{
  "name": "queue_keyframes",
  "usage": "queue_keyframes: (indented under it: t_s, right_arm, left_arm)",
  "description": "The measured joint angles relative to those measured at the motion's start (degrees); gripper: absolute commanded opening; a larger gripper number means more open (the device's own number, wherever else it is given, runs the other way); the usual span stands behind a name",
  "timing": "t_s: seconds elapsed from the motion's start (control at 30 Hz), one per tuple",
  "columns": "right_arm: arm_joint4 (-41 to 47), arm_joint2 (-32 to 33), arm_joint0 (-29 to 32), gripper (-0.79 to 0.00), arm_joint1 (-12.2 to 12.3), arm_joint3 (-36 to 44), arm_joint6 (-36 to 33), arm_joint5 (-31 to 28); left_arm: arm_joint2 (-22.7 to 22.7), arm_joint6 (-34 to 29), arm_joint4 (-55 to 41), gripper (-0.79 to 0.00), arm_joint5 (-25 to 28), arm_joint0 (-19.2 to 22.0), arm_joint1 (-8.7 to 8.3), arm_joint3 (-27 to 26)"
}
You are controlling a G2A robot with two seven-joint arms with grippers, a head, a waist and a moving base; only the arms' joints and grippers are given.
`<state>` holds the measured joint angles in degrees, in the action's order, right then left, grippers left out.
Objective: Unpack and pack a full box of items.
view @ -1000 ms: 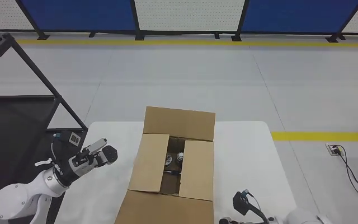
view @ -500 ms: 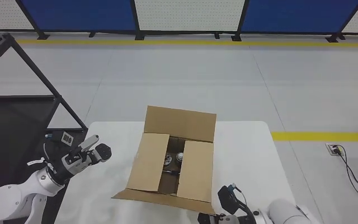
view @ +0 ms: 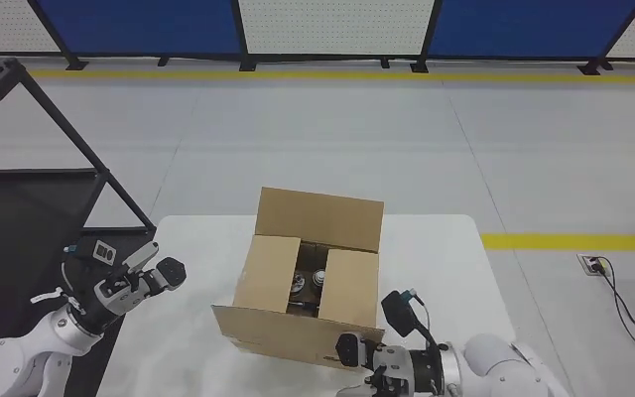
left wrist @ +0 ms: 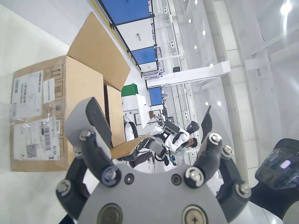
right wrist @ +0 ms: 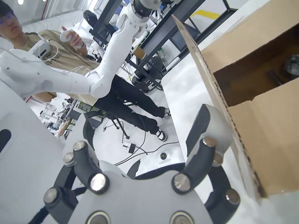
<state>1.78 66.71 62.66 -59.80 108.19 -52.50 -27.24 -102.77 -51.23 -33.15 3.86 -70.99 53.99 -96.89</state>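
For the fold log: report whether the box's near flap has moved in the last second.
Yes. The near flap has swung up toward the far flap, which stays put.

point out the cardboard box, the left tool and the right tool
cardboard box [view: 288, 337], top view, on its near outer flap
left tool [left wrist: 151, 107], left wrist view, midway between its open fingertips
right tool [view: 361, 362], top view, midway between its fingertips, beside the box's near flap

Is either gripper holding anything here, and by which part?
Nothing is held. The left gripper is open, apart from the box; the right gripper is open, the near flap outside its fingers.
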Motion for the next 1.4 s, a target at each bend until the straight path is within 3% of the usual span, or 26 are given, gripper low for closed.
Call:
queue_keyframes:
  t_s: [0.2,0.8,1.13,1.4]
  right_arm:
    - [-3.66,-2.63,-1.92,0.000,-0.97,-1.98,8.49,4.74]
    - [-4.58,-3.75,-2.07,0.000,-1.10,-3.16,7.46,5.36]
    - [1.89,-7.08,-5.75,0.000,-2.55,-7.65,10.75,4.13]
    - [0.01,-10.56,-9.27,0.000,-4.21,-11.36,17.61,7.55]
  left_arm:
    - [-0.01,0.16,-0.22,0.000,0.07,-0.47,-0.05,-0.04]
    - [0.22,-0.25,-0.45,0.000,-0.25,-0.42,-0.09,0.02]
    - [0.61,4.32,-0.02,0.000,-0.24,-0.77,0.08,-1.28]
    - [1.23,10.40,1.90,0.000,-1.15,1.36,0.20,0.48]
